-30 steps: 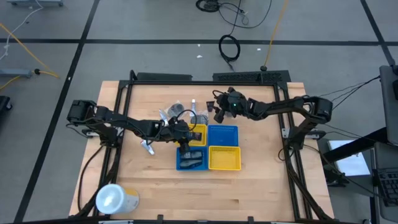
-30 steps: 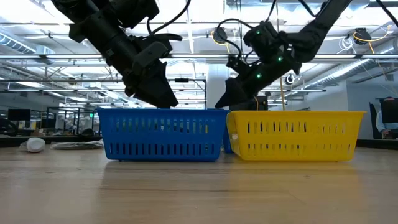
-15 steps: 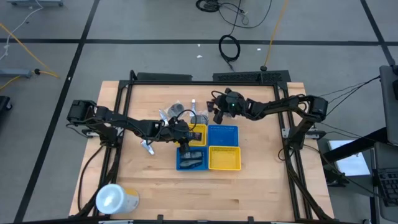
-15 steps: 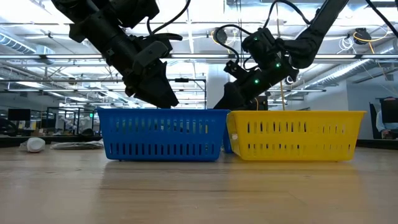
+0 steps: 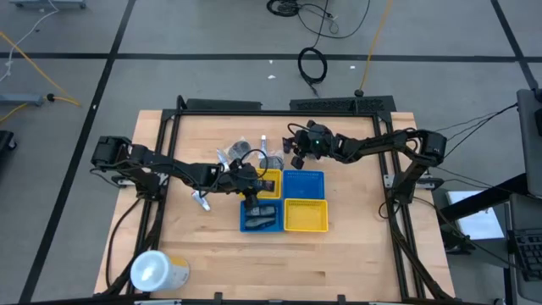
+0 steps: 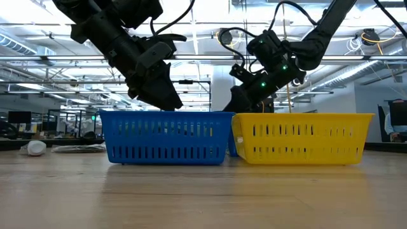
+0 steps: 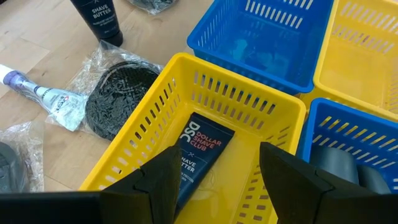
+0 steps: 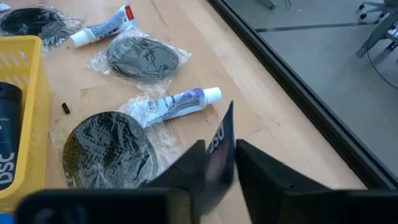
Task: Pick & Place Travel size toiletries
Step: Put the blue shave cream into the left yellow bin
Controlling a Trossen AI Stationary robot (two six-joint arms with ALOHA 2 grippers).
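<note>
Travel size toiletries lie on the wood beyond the trays: dark round pieces in clear wrappers [image 8: 109, 149] [image 8: 142, 57], white tubes [image 8: 177, 104] [image 8: 102, 28], and a dark tube [image 7: 99, 18]. My right gripper [image 8: 217, 163] [image 5: 291, 156] is low over this group, shut on the dark tube. My left gripper [image 7: 224, 186] [image 5: 254, 185] hangs open above the far yellow tray [image 7: 143, 124]. A dark tube [image 7: 198, 154] lies on that tray's floor. My right gripper pinches the dark tube's thin flat end [image 8: 221, 135] between its two fingers. That end stands up edge-on between them, with pale lettering showing. The fingers come slanting down from the table's right. My own fingers hide whether the tube's other end rests on the table.
Four trays stand together mid-table: yellow [image 5: 269, 181] and blue [image 5: 303, 181] at the far side, blue [image 5: 258, 217] and yellow [image 5: 305, 216] nearer. The near blue tray holds dark items. A large white-topped yellow cylinder [image 5: 158, 271] lies near the table's front left corner.
My right gripper has eased a little toward the table's left and settled lower over the toiletries, and its fingers have closed in on the dark tube. My left arm has kept still.
</note>
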